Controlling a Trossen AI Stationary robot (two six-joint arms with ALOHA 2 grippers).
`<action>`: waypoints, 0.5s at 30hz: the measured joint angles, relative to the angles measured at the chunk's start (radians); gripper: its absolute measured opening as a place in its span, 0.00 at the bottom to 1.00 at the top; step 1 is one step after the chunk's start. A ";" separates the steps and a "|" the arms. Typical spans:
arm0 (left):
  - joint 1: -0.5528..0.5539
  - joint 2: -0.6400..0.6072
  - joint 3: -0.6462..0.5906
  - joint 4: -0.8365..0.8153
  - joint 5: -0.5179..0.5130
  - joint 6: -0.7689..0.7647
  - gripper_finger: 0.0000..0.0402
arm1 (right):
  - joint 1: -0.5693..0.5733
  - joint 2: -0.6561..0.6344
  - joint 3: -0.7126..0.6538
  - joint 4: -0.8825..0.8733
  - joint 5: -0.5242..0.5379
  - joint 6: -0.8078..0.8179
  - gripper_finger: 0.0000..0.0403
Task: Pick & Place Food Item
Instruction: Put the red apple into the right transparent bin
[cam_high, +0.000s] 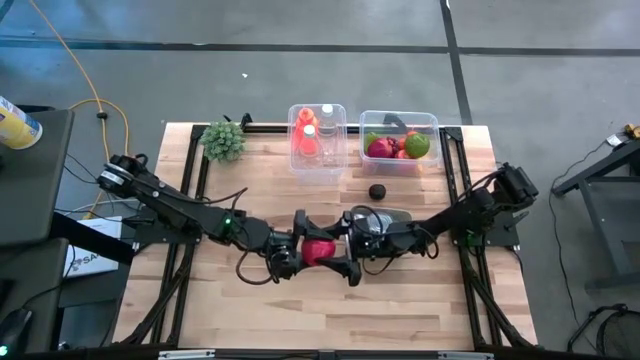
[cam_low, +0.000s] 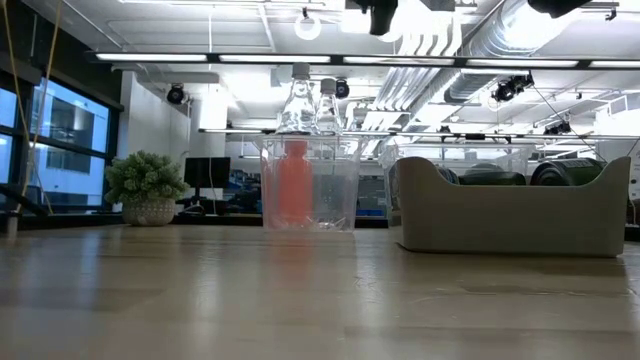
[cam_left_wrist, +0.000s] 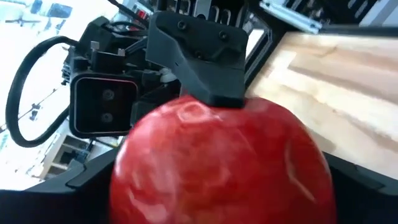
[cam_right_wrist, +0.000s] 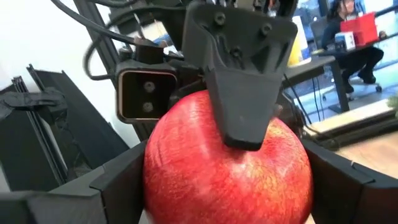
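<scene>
A round red fruit (cam_high: 318, 250) hangs above the middle of the wooden table (cam_high: 250, 300), between my two grippers. My left gripper (cam_high: 304, 249) reaches in level from the table's left. My right gripper (cam_high: 336, 253) reaches in level from the right, so the two face each other. The fruit (cam_left_wrist: 217, 168) fills the left wrist view and also fills the right wrist view (cam_right_wrist: 227, 171). Only my right gripper is shut on it. The low view shows neither the fruit nor the grippers. My left gripper is letting go of the fruit between its two fingers (cam_left_wrist: 87, 186), which come in level from the table's left. In the right wrist view one of these fingers (cam_right_wrist: 239, 93) lies over the fruit's upper side (cam_right_wrist: 205, 118). The fruit is lifted clear of the table. My right gripper pinches the same fruit between its two fingers (cam_right_wrist: 118, 186), which come in level from the table's right. They lie on two opposite flanks (cam_right_wrist: 158, 180), crosswise to the left gripper's pair. One of these fingers (cam_left_wrist: 205, 56) shows over the fruit in the left wrist view.
At the far edge stand a clear bin of bottles (cam_high: 318, 165), a clear bin (cam_high: 398, 165) of red and green fruit, and a small potted plant (cam_high: 224, 140). A small dark round thing (cam_high: 377, 191) and a grey tub (cam_low: 510, 215) lie right of centre.
</scene>
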 joint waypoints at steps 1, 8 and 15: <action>-0.006 0.001 0.000 -0.003 -0.013 -0.002 0.95 | 0.000 0.000 0.000 -0.012 -0.003 0.005 0.80; -0.047 0.002 0.000 -0.006 -0.117 0.061 0.99 | 0.000 0.001 0.001 -0.067 0.010 0.030 0.80; -0.106 -0.004 0.002 -0.030 -0.142 -0.007 0.99 | 0.002 -0.031 -0.007 -0.293 0.196 0.028 0.80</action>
